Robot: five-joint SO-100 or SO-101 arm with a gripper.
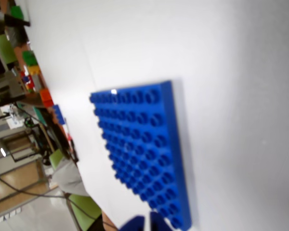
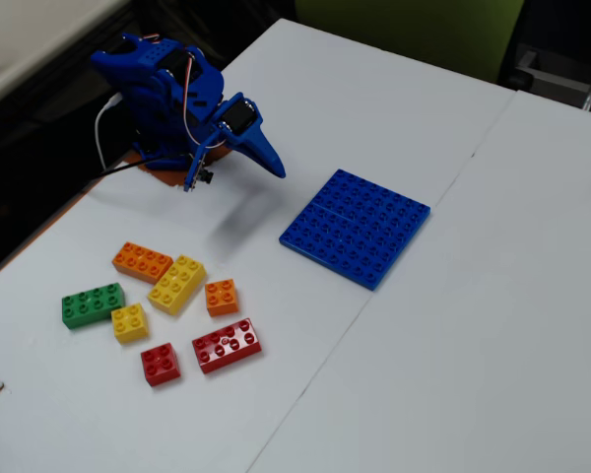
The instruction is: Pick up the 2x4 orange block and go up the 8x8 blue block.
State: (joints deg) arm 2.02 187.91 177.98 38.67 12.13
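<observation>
White table point(image 2: 492, 325) holds one blue baseplate point(image 2: 356, 227), seven bricks, one long orange point(image 2: 143, 262); claw point(image 2: 274, 166) closed, empty.

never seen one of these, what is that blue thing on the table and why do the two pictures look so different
The blue machine in the fixed view is a small robot arm, folded low near the table's back edge. Its gripper, a two-finger claw, points toward the middle of the table and holds nothing.

The fixed view comes from a camera standing still and looking down at the white table. The wrist view comes from a camera riding on the arm, so it is tilted and blurry; it mostly shows the 8x8 blue block, a flat studded plate, with the gripper tips just poking in at the bottom edge.

In the fixed view that plate lies alone. To its left sits a cluster of toy bricks: the 2x4 orange block, a long yellow brick, a small orange brick, a green brick, a small yellow brick and two red bricks.
</observation>
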